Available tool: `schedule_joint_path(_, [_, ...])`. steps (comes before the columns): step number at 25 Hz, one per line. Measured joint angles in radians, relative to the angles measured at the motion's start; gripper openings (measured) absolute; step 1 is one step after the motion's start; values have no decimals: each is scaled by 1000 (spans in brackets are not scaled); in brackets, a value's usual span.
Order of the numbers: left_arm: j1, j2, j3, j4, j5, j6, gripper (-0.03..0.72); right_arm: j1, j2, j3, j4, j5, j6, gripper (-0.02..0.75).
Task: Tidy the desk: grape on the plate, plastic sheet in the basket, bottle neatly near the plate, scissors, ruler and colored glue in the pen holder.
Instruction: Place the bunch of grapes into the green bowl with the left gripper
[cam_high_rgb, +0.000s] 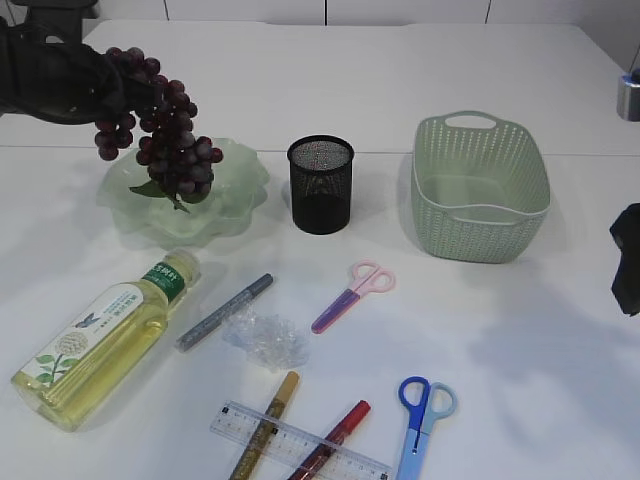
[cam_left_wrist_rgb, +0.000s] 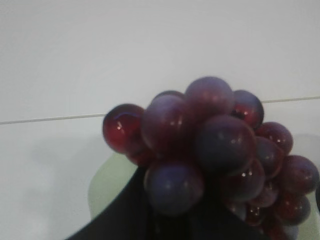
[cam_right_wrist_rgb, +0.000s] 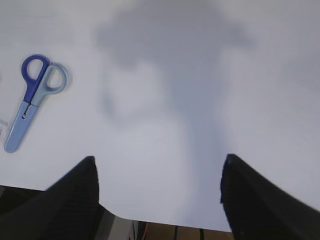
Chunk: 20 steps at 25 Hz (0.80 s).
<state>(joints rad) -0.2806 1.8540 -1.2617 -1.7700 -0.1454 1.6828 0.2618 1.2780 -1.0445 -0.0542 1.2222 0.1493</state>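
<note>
A dark purple grape (cam_high_rgb: 165, 135) bunch hangs just above the pale green plate (cam_high_rgb: 235, 205), with my left gripper (cam_high_rgb: 122, 90) shut on its top. In the left wrist view the grape (cam_left_wrist_rgb: 210, 150) takes up the middle and lower right, and a bit of plate (cam_left_wrist_rgb: 107, 185) shows below. The bottle (cam_high_rgb: 105, 340) lies on its side at front left. Beside it is the crumpled plastic sheet (cam_high_rgb: 268, 340). Pink scissors (cam_high_rgb: 352, 296), blue scissors (cam_high_rgb: 420, 412), the ruler (cam_high_rgb: 300, 440) and silver (cam_high_rgb: 224, 311), gold (cam_high_rgb: 265, 425) and red (cam_high_rgb: 335, 435) colored glue pens lie on the table. My right gripper (cam_right_wrist_rgb: 160, 160) is open over bare table.
The black mesh pen holder (cam_high_rgb: 321, 185) stands upright between the plate and the green basket (cam_high_rgb: 480, 190). The right arm (cam_high_rgb: 628, 255) is at the right edge. The blue scissors (cam_right_wrist_rgb: 32, 97) lie left of the right gripper.
</note>
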Motion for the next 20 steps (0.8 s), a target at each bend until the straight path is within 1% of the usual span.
schedule_joint_path(8, [0,95,-93,3,13,0,74,0,0,0,0,0,0,584])
schedule_joint_path(20, [0,158,-103,3,20,0,75,0,0,0,0,0,0,584])
